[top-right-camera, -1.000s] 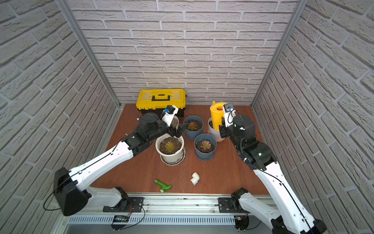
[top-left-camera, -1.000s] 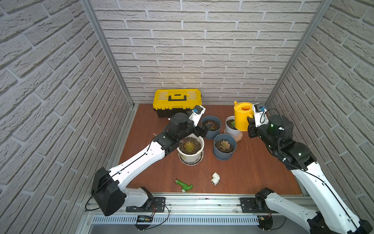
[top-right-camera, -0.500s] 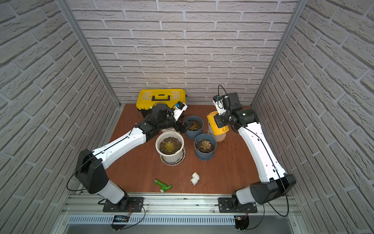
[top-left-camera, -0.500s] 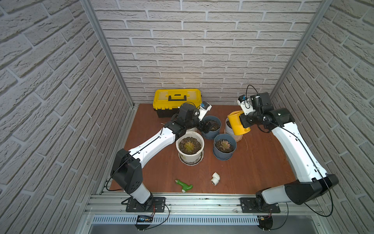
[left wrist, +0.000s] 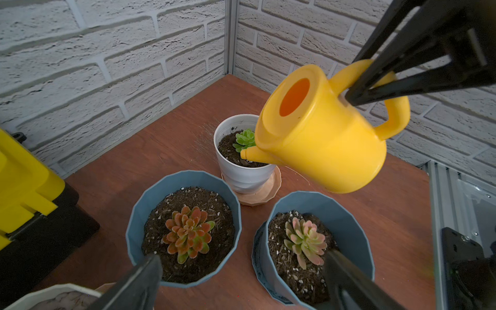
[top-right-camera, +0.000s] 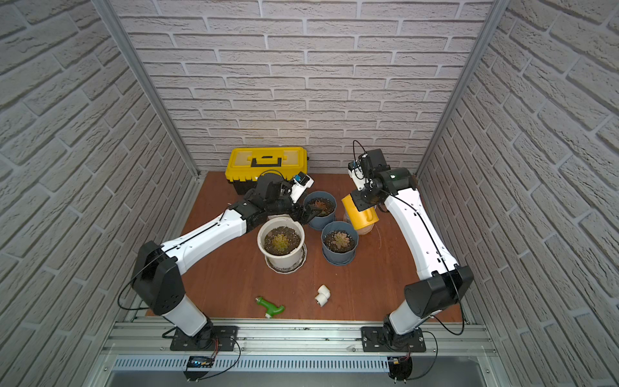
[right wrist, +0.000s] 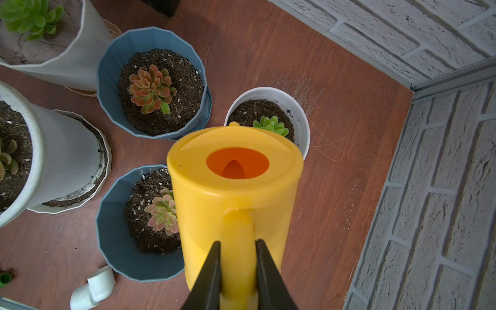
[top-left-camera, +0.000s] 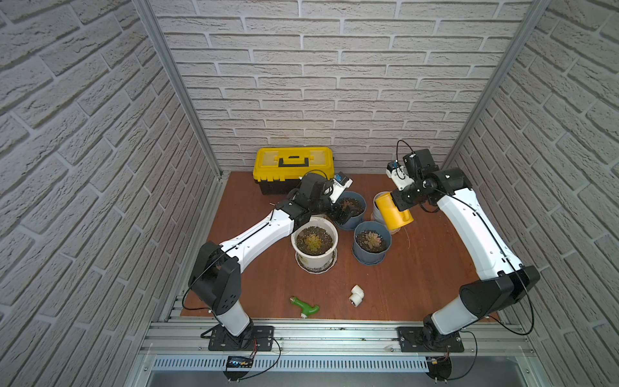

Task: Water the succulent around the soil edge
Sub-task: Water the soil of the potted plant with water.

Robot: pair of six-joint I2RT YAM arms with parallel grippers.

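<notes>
My right pincer point(right wrist: 237, 244) grips the handle point(right wrist: 237, 228) of the can point(left wrist: 322, 139), tipped so its spout point(left wrist: 252, 155) hangs over the soil edge point(left wrist: 233, 158), off the succulent point(left wrist: 244, 138) in the white pot point(left wrist: 241, 174). No stream visible; perhaps too fine. My left pincer point(left wrist: 241, 256) gapes empty near the blue pots point(left wrist: 185, 182), clear of the pour.

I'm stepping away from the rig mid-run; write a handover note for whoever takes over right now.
Right gripper: jaws shut on the handle of the yellow plastic watering can, which is held tilted in the air.
Left gripper: open and empty, by a blue faceted pot.
Things: the can's spout is over the soil near the rim of the small white pot, beside its green succulent.
Done: can lifted and tipped over the pot. No water stream is visible.
Left: pour around the soil edge, keeping off the leaves, then set the can down.
</notes>
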